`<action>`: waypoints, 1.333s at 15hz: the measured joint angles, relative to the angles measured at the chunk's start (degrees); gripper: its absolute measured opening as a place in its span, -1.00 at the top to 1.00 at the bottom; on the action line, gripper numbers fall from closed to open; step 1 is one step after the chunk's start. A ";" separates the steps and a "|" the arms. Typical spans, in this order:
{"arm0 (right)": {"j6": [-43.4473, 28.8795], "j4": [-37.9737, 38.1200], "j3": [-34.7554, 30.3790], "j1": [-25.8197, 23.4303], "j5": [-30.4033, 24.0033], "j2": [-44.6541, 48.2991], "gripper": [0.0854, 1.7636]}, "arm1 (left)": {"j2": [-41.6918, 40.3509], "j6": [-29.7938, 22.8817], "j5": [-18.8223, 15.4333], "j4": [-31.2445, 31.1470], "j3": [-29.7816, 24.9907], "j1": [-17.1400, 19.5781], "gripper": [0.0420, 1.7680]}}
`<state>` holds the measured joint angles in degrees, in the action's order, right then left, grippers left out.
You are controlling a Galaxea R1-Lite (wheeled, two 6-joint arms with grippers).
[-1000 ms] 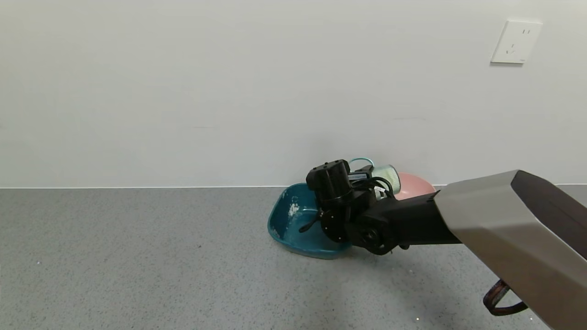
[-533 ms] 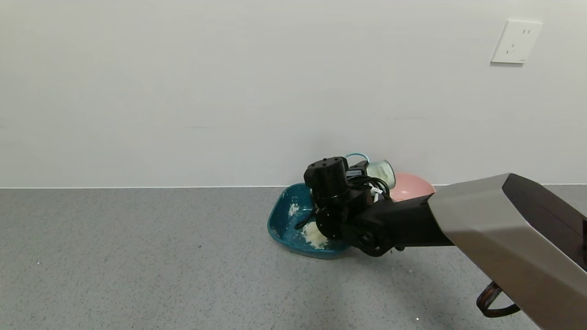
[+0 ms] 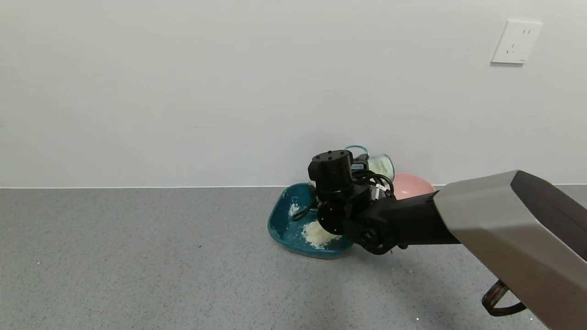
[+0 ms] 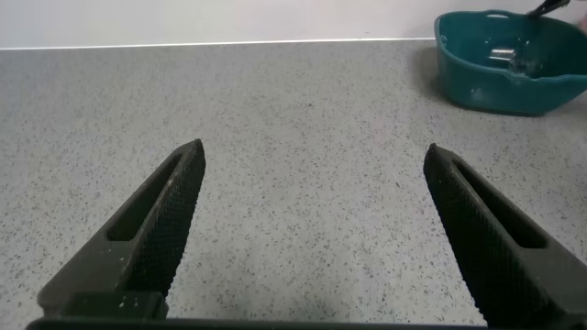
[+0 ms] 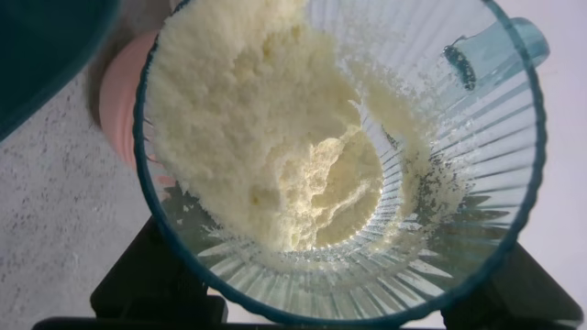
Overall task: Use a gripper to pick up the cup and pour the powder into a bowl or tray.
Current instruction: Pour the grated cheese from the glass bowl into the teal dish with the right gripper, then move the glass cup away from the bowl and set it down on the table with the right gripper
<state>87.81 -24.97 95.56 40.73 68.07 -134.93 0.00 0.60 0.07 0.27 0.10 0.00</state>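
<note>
The cup (image 5: 339,156) was clamped tilted in the right hand (image 3: 362,172) above the basin (image 3: 279,224) so powder (image 5: 248,119) (partly fallen) slid below; the left hand (image 4: 312,238) gaped idle.

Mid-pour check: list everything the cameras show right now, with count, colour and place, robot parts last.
cup: 1, translucent pale blue-green, ribbed, tipped in the right gripper over the basin, a lot of powder still inside.
powder: off-white, clumpy; a pile on the basin floor, more clinging inside the cup.
basin: 1, dark teal, rounded-square, white-smeared walls, on the counter near the wall.
pink bowl: 1, round, just behind the right arm, beside the basin.
counter: grey speckled.
wall socket: 1, white, on the wall at upper right.
right gripper: black, on a grey-and-black arm, shut on the cup above the basin.
left gripper: black, fingers spread open, well above bare counter, away from the basin.
</note>
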 joint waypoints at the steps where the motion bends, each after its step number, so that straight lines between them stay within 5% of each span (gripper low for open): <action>1: -0.85 -0.94 -0.24 -0.21 -0.33 0.59 -0.47 | 0.00 0.02 0.00 0.00 0.00 0.00 -0.94; 8: -18.24 -1.24 -9.59 -2.04 -1.51 6.18 -0.47 | 0.00 0.02 0.00 0.00 0.00 0.00 -0.94; 20: -48.26 3.86 -21.31 -4.96 -20.55 14.80 -0.47 | 0.00 0.02 -0.02 -0.02 0.00 0.00 -0.94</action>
<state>39.55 -21.10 74.25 35.77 47.52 -120.13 0.00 0.62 0.05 0.24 0.10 0.00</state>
